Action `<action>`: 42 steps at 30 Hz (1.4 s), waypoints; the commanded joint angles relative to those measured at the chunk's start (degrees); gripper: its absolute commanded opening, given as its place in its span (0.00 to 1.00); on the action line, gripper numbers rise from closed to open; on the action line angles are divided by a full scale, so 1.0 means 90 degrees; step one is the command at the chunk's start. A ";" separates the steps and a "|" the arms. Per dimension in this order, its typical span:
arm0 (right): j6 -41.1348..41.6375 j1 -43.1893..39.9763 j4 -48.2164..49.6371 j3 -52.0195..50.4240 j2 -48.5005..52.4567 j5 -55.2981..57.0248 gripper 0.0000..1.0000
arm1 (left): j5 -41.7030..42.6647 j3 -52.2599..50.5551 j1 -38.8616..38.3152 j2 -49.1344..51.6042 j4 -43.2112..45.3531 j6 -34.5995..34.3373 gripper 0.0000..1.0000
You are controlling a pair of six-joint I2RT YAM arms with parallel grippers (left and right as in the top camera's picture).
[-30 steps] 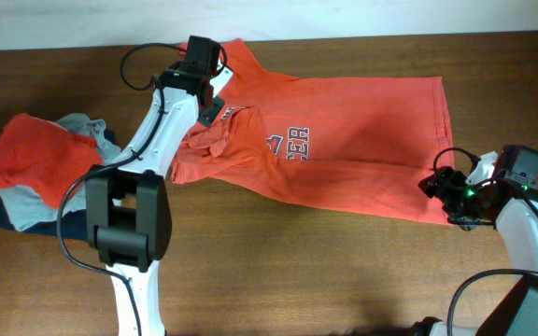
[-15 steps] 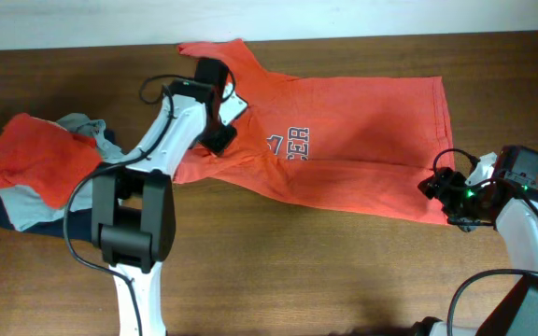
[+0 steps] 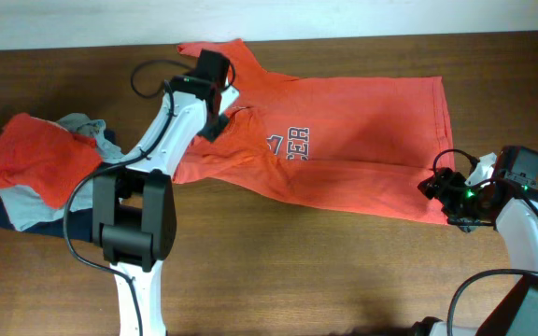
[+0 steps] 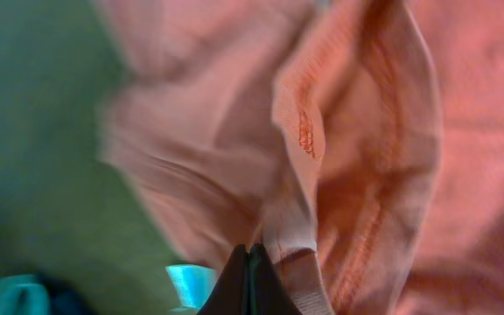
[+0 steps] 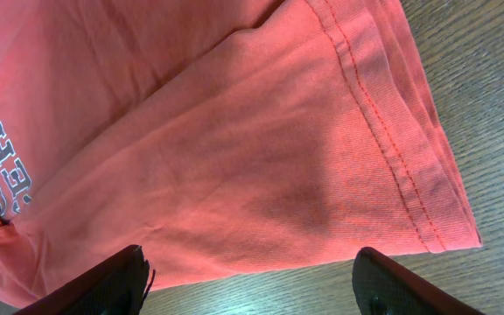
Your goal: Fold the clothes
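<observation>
My left arm stretches up the table with the left claw down at the collar end of the shirt. On the wrist view its tips are pressed together, a ridge of orange fabric pinched between them. The right claw sits low over the hem corner, jaws spread wide, holding nothing. The shirt lies across the far half of the table, bare wood in front, and the pile is off to the left.
</observation>
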 commanded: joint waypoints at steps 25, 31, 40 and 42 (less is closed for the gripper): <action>0.0000 0.0005 -0.0061 0.0095 0.0015 -0.0056 0.80 | 0.0051 0.0729 0.0614 0.0607 0.1547 -0.0189 0.49; -0.0002 0.0005 -0.0066 0.0095 0.0015 -0.0053 0.80 | -0.0102 0.1379 0.0695 0.0583 0.0136 -0.0707 0.98; -0.0002 0.0007 -0.0051 0.0095 0.0015 0.0041 0.84 | 0.1435 0.1836 0.0923 0.0573 -0.3038 -0.1535 0.91; -0.0002 0.0007 -0.0049 0.0095 0.0015 0.0041 0.84 | 0.1860 0.1836 0.1030 0.0573 -0.3293 -0.1532 0.89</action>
